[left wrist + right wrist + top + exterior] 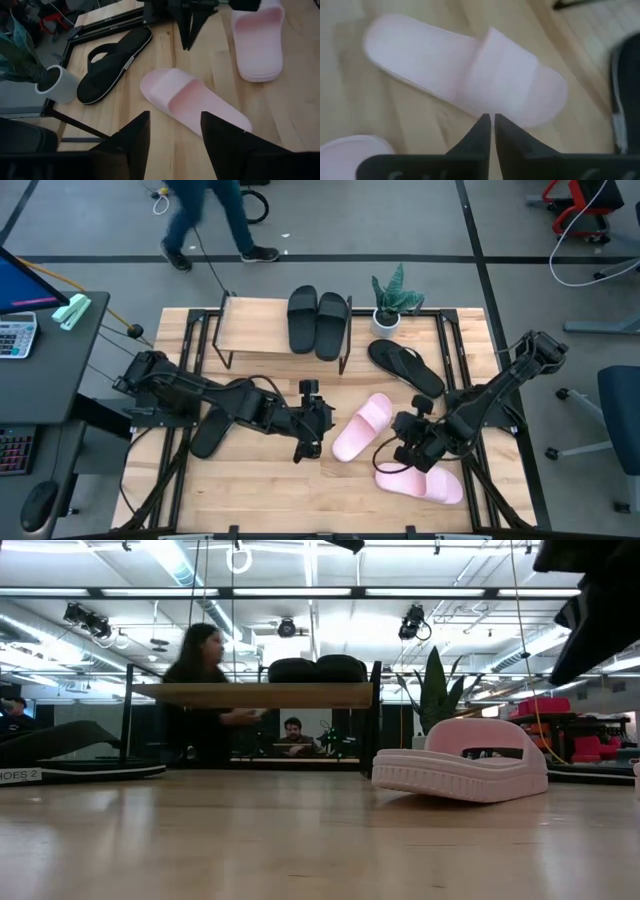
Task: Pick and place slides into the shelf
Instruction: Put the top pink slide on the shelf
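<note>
Two pale pink slides lie flat on the wood table, one (362,426) mid-table and one (420,482) nearer the front edge. My left gripper (175,130) stands open just left of the mid-table pink slide (195,100), pointing at it. My right gripper (492,127) is shut and hovers between the two pink slides, beside the strap edge of the mid-table one (465,75). Two black slides (318,322) rest on the top board of the shelf (255,330). One black flip-flop (405,367) lies right of the shelf, another (210,430) under my left arm.
A small potted plant (390,302) stands at the far edge, right of the shelf. A desk with a calculator (15,335) sits beyond the table's left edge. A person (205,220) walks on the floor behind the table. Bare wood lies along the front edge (300,500).
</note>
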